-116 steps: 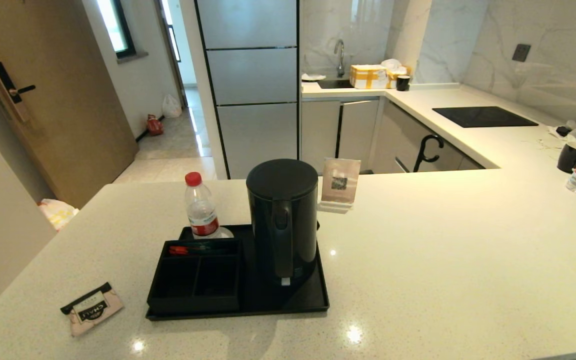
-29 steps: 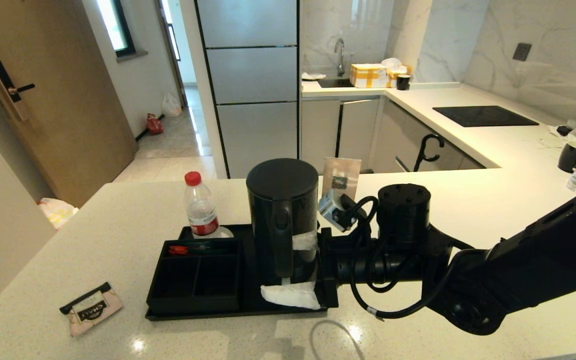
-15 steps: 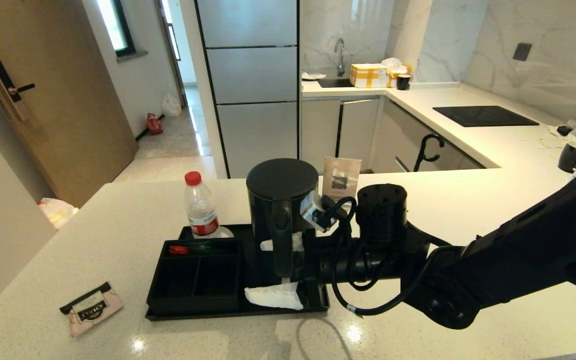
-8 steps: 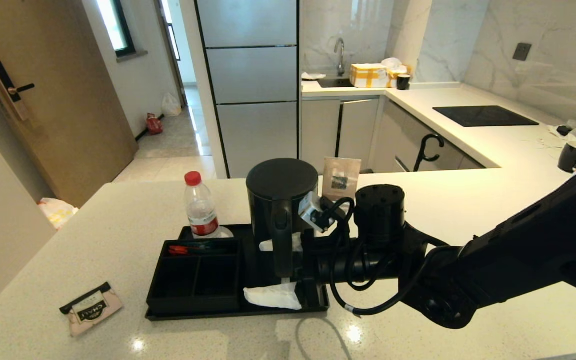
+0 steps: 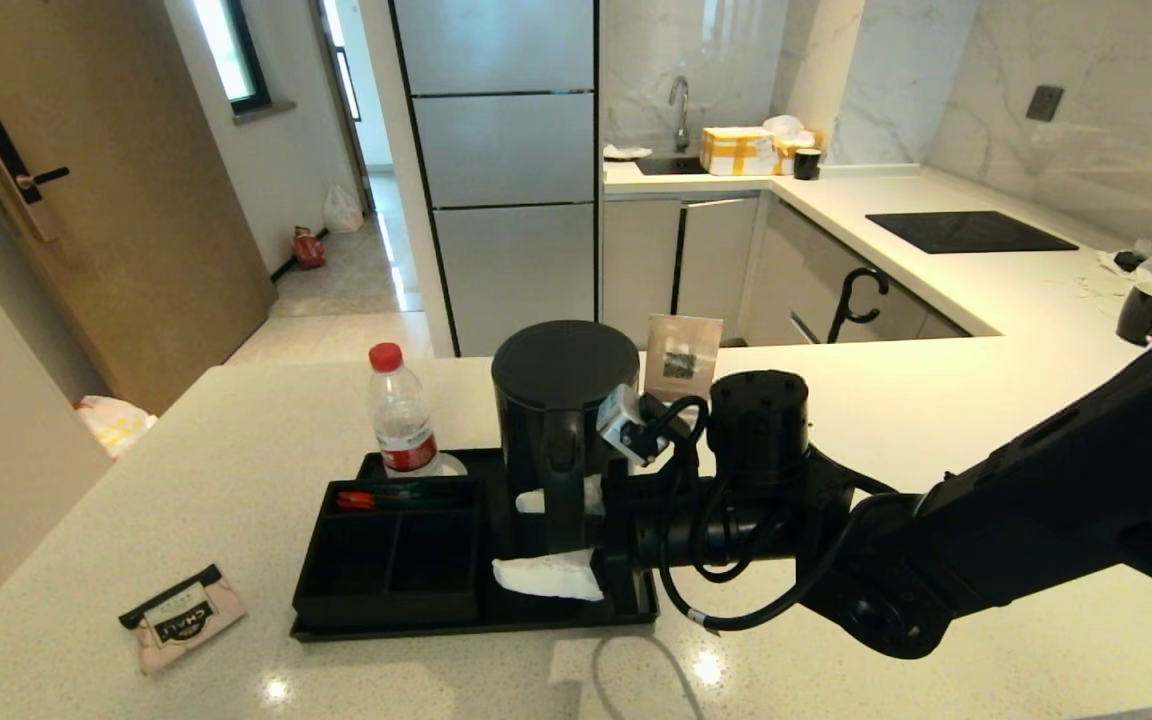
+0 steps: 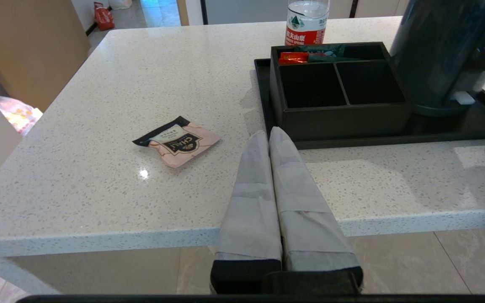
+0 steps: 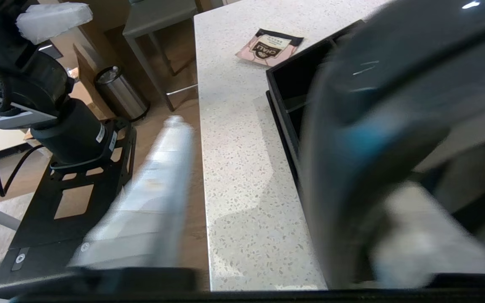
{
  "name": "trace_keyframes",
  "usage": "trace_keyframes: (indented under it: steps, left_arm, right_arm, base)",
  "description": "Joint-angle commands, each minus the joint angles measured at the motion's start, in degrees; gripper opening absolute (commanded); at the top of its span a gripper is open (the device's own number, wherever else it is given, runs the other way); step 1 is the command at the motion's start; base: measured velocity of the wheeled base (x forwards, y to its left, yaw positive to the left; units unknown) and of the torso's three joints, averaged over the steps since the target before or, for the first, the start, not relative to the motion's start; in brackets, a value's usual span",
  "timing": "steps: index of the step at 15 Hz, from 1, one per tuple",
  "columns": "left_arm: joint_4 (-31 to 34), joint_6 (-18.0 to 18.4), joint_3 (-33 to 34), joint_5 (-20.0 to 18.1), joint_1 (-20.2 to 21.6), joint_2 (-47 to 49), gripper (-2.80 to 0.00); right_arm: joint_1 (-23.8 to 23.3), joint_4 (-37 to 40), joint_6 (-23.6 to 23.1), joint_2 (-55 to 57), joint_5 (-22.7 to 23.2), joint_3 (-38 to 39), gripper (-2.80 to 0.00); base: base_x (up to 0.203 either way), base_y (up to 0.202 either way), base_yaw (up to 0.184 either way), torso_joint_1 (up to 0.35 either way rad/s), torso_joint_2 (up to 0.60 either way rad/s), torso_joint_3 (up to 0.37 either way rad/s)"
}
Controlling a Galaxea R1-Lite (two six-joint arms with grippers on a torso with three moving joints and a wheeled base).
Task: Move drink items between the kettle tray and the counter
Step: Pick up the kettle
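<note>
The right gripper (image 5: 553,538) has its white-wrapped fingers spread either side of the loop handle of the tall matte-black electric kettle (image 5: 561,400), which stands on the shallow black tray (image 5: 636,606). It looks like the grasp step; next the fingers must close on the handle, then lift straight up. The left gripper (image 6: 270,141), fingers pressed together, waits off the speckled off-white counter (image 5: 886,420) edge, near the pale-pink tea sachet (image 6: 177,141).

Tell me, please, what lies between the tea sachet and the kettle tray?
Only bare counter separates the tea sachet from the kettle tray, as the left wrist view shows.
</note>
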Motion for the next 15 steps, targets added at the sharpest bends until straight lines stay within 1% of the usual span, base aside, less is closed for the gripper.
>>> trace_keyframes:
  steps: [1, 2, 11, 13, 14, 15]
  left_arm:
    - [0.00, 0.02, 0.01, 0.00, -0.04, -0.11, -2.80]
    - [0.00, 0.02, 0.01, 0.00, -0.04, -0.11, -2.80]
    - [0.00, 0.02, 0.01, 0.00, -0.04, -0.11, -2.80]
    - [0.00, 0.02, 0.01, 0.00, -0.04, -0.11, -2.80]
    - [0.00, 0.02, 0.01, 0.00, -0.04, -0.11, -2.80]
    - [0.00, 0.02, 0.01, 0.00, -0.04, -0.11, -2.80]
  right_arm:
    - [0.23, -0.32, 0.02, 0.00, -2.36, -0.13, -2.80]
    - [0.31, -0.32, 0.04, 0.02, -2.92, -0.18, -2.80]
    - [0.22, -0.45, 0.12, -0.01, -3.27, -0.26, -2.80]
    - [0.22, -0.77, 0.04, -0.30, -4.14, -0.29, -2.80]
    - [0.16, -0.88, -0.02, -1.40, -7.04, -0.83, -2.80]
    - [0.13, -0.94, -0.05, -1.65, -7.66, -1.05, -2.80]
  base:
    - [0.000, 0.000, 0.000, 0.000, 0.00, 0.000]
    - [0.000, 0.000, 0.000, 0.000, 0.00, 0.000]
    - [0.000, 0.000, 0.000, 0.000, 0.00, 0.000]
    - [0.000, 0.000, 0.000, 0.000, 0.00, 0.000]
    - [0.000, 0.000, 0.000, 0.000, 0.00, 0.000]
    - [0.000, 0.000, 0.000, 0.000, 0.00, 0.000]
